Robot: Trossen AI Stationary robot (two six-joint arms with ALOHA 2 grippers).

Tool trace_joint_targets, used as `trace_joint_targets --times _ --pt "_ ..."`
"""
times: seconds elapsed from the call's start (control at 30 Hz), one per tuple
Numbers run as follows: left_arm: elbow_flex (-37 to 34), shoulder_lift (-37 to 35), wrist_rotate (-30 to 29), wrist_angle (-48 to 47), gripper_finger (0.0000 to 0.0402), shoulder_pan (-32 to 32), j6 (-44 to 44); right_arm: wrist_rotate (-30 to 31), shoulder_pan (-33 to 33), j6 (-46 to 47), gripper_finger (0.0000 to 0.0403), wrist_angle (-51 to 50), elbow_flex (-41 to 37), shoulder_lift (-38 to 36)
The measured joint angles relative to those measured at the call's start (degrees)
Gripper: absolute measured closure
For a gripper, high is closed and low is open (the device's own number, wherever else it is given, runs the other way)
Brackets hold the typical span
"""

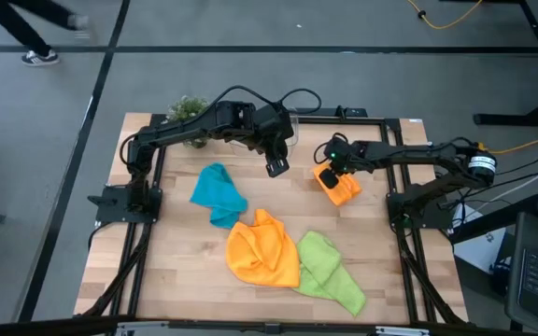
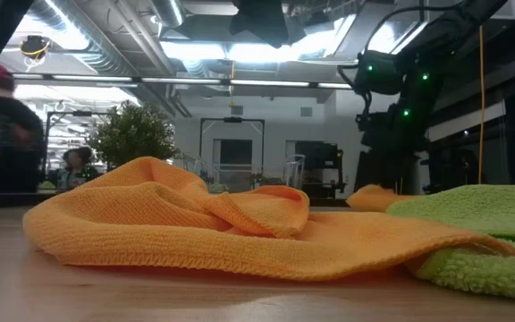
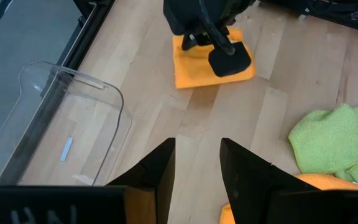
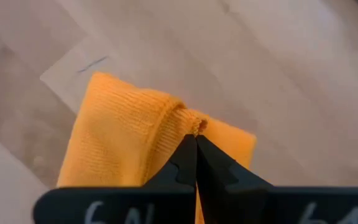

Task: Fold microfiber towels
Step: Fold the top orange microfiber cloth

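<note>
Right gripper (image 4: 196, 144) clenched on edge of folded orange towel (image 1: 337, 184), on table (image 1: 409, 280). Left gripper (image 1: 276, 167) released, hovering beside. Nearby: teal towel (image 1: 219, 193), crumpled orange towel (image 1: 263, 249), green towel (image 1: 330, 271). Clear tub (image 3: 67, 137) behind left gripper.

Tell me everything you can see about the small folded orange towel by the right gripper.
The folded orange towel is a fuzzy, knit-looking cloth lying as a compact, roughly square pad on the wooden table, right of centre and apart from the other towels. The right gripper is shut on a bunched edge of it, pinching a fold between its fingertips. From the left wrist view its edges look fairly even, with the right arm partly covering it.
</note>
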Motion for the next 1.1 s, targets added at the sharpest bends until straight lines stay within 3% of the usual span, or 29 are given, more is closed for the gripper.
trace_joint_targets --times 0.2,0.4,0.57,0.7,0.97,1.1 --pt "0.00 0.00 0.01 0.00 0.0283 0.01 0.00 4.98 -0.55 5.51 0.0402 -4.40 -0.06 -1.58" --pt "0.02 0.00 -0.01 0.02 0.0283 0.24 0.02 0.41 -2.15 5.86 0.0388 -5.41 -1.53 -0.40" --pt "0.01 0.00 0.01 0.52 0.0283 0.26 0.05 0.06 -2.21 5.92 0.0364 -6.16 -0.23 -1.60" --pt "0.00 0.00 0.01 0.54 0.0283 0.26 0.04 3.75 -2.19 7.76 0.0355 -11.48 1.73 -3.53" --pt "-1.15 0.00 0.01 1.18 0.0283 0.26 0.02 5.04 -2.19 13.42 0.0353 -22.99 1.96 -5.78" --pt "-2.57 0.07 0.01 1.23 0.0283 0.26 -0.04 9.01 -2.25 17.75 0.0353 -21.10 -0.83 -5.79"
